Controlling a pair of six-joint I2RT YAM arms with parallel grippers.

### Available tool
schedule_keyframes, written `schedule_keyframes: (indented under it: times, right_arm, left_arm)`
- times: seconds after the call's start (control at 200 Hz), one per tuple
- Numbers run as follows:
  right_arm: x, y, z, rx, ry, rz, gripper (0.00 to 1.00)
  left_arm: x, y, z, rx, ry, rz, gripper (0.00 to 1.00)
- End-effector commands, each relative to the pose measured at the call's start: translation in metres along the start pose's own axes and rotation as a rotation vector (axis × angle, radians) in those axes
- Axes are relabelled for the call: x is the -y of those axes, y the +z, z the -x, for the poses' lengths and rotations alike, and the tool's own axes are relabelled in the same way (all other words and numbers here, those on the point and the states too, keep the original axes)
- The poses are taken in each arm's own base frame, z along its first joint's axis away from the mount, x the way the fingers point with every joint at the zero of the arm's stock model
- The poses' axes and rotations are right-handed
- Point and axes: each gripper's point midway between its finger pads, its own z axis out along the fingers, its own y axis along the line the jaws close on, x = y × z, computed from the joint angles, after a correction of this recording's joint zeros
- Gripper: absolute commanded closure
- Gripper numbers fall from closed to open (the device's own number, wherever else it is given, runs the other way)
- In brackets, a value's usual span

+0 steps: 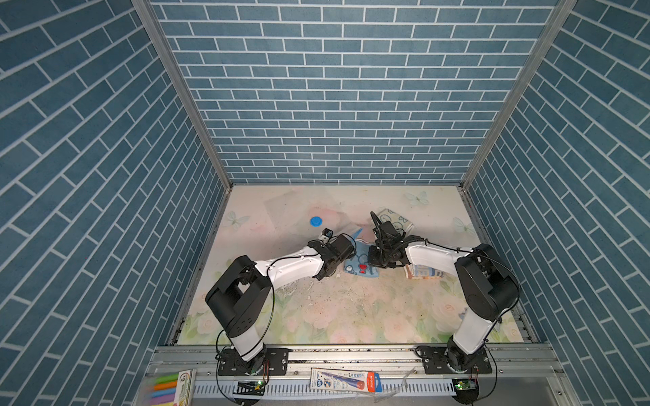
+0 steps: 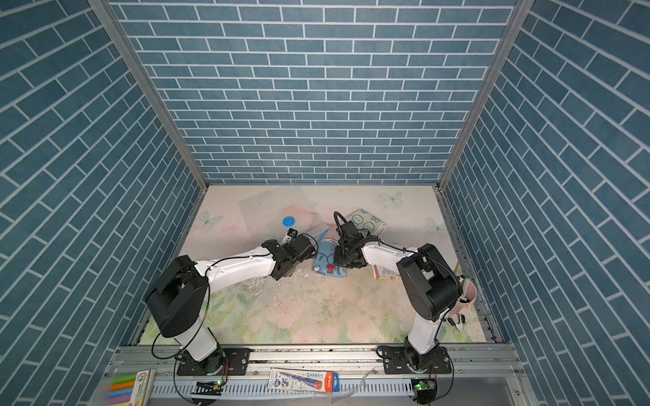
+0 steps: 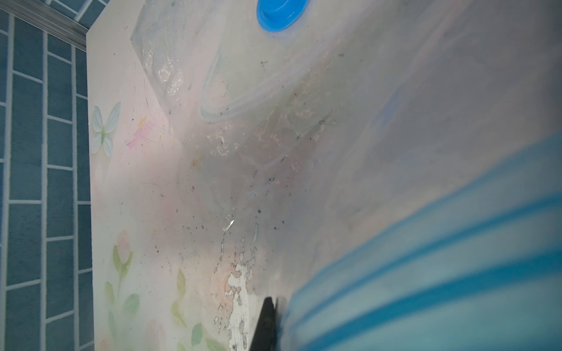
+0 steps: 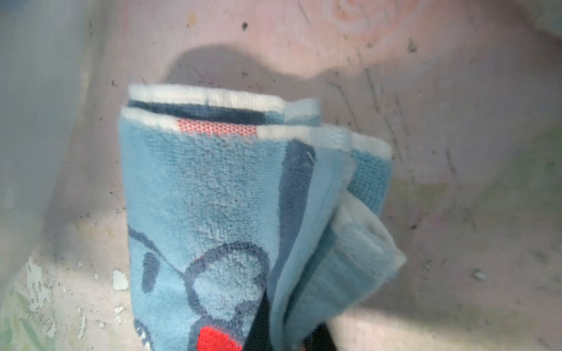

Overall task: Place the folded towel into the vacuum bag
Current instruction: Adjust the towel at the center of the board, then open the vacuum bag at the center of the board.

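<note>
The folded towel (image 1: 358, 265) (image 2: 327, 265) is light blue with a cartoon figure and a red patch, and it lies mid-table between the two arms. In the right wrist view my right gripper (image 4: 292, 316) is part open around the towel (image 4: 219, 188), one black finger (image 4: 260, 322) on top and the other under the folded layers. The vacuum bag (image 1: 292, 214) (image 2: 267, 211) lies flat behind the left arm, its blue valve cap (image 1: 316, 221) (image 3: 281, 13) facing up. My left gripper (image 1: 351, 246) (image 3: 278, 307) is shut on the bag's blue zip strip (image 3: 441, 273), lifting that edge.
A patterned towel (image 1: 395, 218) lies behind the right wrist and a striped one (image 1: 422, 272) under the right forearm. A pink cup (image 2: 466, 297) and a clip (image 2: 457, 320) sit at the right edge. A pen package (image 1: 346, 379) and markers (image 1: 167, 388) rest on the front rail.
</note>
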Motion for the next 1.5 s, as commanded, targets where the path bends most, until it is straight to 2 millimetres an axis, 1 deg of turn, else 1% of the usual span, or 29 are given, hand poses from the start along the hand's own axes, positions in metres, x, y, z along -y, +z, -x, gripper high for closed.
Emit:
schedule_keyframes:
  times: [0.0, 0.08, 0.145, 0.225, 0.34, 0.4, 0.51, 0.62, 0.69, 0.77, 0.91, 0.995, 1.095, 1.15, 1.265, 1.375, 1.495]
  right_arm:
    - [0.0, -0.008, -0.013, -0.013, 0.049, 0.043, 0.87]
    - [0.006, -0.012, -0.019, -0.004, 0.069, 0.037, 0.86]
    - [0.013, -0.015, -0.023, 0.003, 0.081, 0.023, 0.83]
    - [0.018, -0.019, -0.026, 0.005, 0.087, 0.019, 0.73]
    - [0.02, -0.026, -0.025, 0.016, 0.095, 0.033, 0.57]
    - [0.021, -0.029, -0.024, 0.019, 0.102, 0.048, 0.51]
    - [0.019, -0.033, -0.022, 0.009, 0.117, 0.108, 0.46]
    - [0.019, -0.038, -0.019, 0.006, 0.125, 0.138, 0.46]
    - [0.011, -0.045, -0.014, 0.025, 0.102, 0.172, 0.46]
    - [-0.004, -0.059, -0.005, 0.069, 0.069, 0.246, 0.46]
    - [-0.033, -0.086, 0.017, 0.164, 0.023, 0.371, 0.46]
    - [-0.044, -0.094, 0.027, 0.194, 0.014, 0.403, 0.46]
    - [-0.053, -0.099, 0.038, 0.218, 0.016, 0.435, 0.46]
    - [-0.061, -0.102, 0.047, 0.245, 0.025, 0.47, 0.46]
    - [-0.08, -0.101, 0.059, 0.269, 0.032, 0.523, 0.45]
    - [-0.098, -0.098, 0.066, 0.275, 0.012, 0.542, 0.45]
    - [-0.11, -0.094, 0.068, 0.279, -0.005, 0.545, 0.45]
  left_arm:
    - [-0.003, -0.002, 0.003, -0.001, -0.006, 0.031, 1.0]
    - [0.0, -0.002, 0.003, 0.002, 0.005, 0.013, 1.0]
    - [0.004, -0.003, 0.003, 0.001, 0.016, -0.014, 1.0]
    - [0.01, -0.005, 0.003, -0.004, 0.032, -0.052, 1.0]
    - [0.016, -0.006, 0.002, -0.01, 0.05, -0.088, 1.0]
    - [0.018, -0.006, 0.002, -0.011, 0.062, -0.106, 1.0]
    - [0.024, -0.01, 0.005, 0.006, 0.075, -0.149, 1.0]
    - [0.026, -0.014, 0.009, 0.027, 0.074, -0.195, 1.0]
    - [0.028, -0.018, 0.013, 0.044, 0.075, -0.222, 1.0]
    - [0.028, -0.021, 0.018, 0.064, 0.068, -0.252, 1.0]
    - [0.032, -0.028, 0.028, 0.094, 0.06, -0.32, 1.0]
    - [0.032, -0.03, 0.032, 0.106, 0.058, -0.342, 1.0]
    - [0.034, -0.031, 0.035, 0.117, 0.039, -0.376, 1.0]
    - [0.034, -0.031, 0.035, 0.119, 0.021, -0.395, 1.0]
    - [0.037, -0.032, 0.037, 0.121, 0.008, -0.42, 1.0]
    - [0.038, -0.031, 0.037, 0.113, 0.015, -0.417, 1.0]
    - [0.037, -0.03, 0.036, 0.108, 0.009, -0.415, 1.0]
